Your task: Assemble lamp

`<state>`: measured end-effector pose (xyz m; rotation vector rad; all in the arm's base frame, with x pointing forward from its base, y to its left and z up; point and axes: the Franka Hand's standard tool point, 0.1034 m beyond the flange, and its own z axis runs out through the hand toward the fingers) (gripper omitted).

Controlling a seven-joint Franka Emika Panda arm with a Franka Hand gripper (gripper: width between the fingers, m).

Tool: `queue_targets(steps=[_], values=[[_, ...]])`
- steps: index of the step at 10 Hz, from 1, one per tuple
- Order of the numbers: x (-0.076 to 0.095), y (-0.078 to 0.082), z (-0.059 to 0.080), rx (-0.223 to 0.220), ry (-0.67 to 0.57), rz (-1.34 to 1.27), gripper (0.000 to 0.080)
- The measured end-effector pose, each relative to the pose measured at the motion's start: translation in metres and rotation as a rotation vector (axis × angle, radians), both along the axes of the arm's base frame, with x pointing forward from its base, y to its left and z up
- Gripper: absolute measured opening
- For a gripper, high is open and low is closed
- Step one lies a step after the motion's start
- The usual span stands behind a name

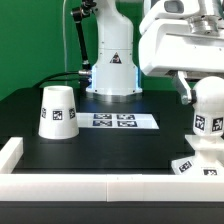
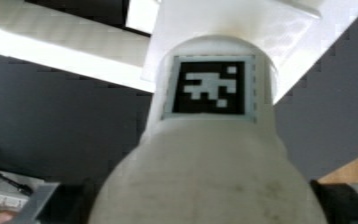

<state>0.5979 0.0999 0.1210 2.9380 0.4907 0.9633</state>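
The white ball-shaped bulb (image 1: 210, 100) stands neck down at the exterior view's right, over the low square base (image 1: 203, 163) near the front wall. My gripper (image 1: 203, 96) is around the ball, with one dark finger (image 1: 186, 92) showing at its side. In the wrist view the bulb (image 2: 202, 150) fills the picture, its tagged neck pointing away, and dark finger pads (image 2: 28, 203) press on both of its sides; the gripper (image 2: 197, 208) is shut on it. The cup-like shade (image 1: 58, 110) stands mouth down at the exterior view's left, apart from the gripper.
The marker board (image 1: 125, 121) lies flat in the middle of the black table. A white raised wall (image 1: 90, 185) runs along the table's front edge and left corner. The robot's base (image 1: 112, 70) stands at the back.
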Motion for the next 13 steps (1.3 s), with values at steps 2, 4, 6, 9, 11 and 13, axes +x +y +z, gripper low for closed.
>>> queue_targets(steps=[2, 4, 6, 9, 11, 13], values=[[0.0, 0.0, 0.0, 0.0, -0.005, -0.001, 0.0595], [0.0, 0.0, -0.001, 0.0, -0.002, -0.001, 0.0674], [-0.001, 0.0, -0.001, 0.0, -0.001, -0.001, 0.0693], [-0.002, 0.002, 0.006, 0.003, 0.015, -0.002, 0.0699], [0.001, -0.002, 0.023, 0.006, 0.021, -0.007, 0.0699], [0.0, -0.002, 0.023, 0.006, 0.028, -0.008, 0.0699]])
